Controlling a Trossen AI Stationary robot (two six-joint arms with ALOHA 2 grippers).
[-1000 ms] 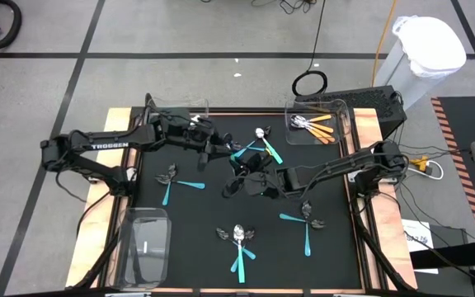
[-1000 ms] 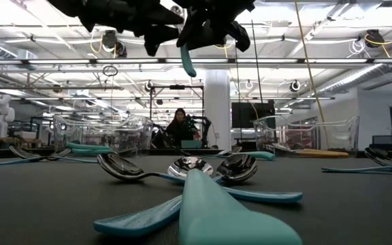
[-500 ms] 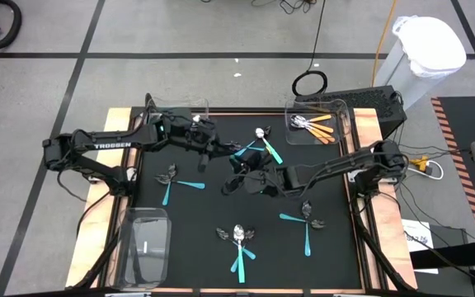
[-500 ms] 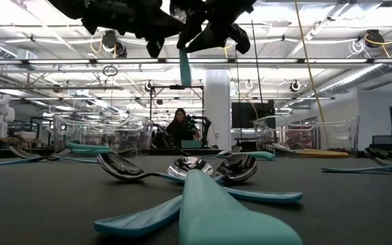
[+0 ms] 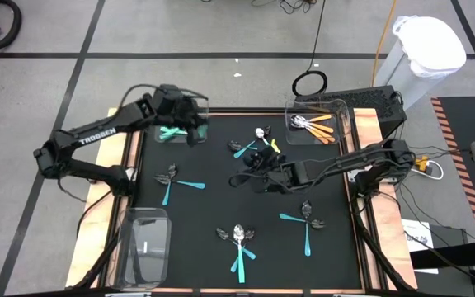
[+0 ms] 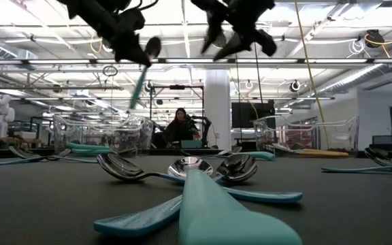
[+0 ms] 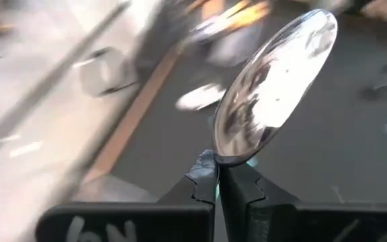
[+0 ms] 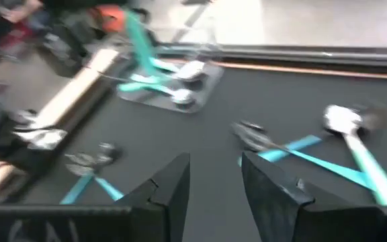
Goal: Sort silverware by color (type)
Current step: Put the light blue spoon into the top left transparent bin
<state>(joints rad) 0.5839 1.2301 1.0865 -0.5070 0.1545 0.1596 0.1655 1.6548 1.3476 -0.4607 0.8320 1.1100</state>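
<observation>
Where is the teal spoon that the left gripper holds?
The teal spoon hangs in the shut left gripper, above the clear bin at the table's far left corner.

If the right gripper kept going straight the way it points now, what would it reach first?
Probably the teal-handled spoons lying crossed on the black mat just ahead of the open right gripper. Depth is hard to judge; the clear bin holding teal spoons sits farther along that line.

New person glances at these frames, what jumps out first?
The left gripper, raised over the clear bin at the mat's far-left corner, fingers shut on a teal-handled spoon whose shiny bowl fills the left wrist view. Next, the right gripper mid-mat with open, empty fingers, and teal-handled silverware scattered across the black mat.
</observation>
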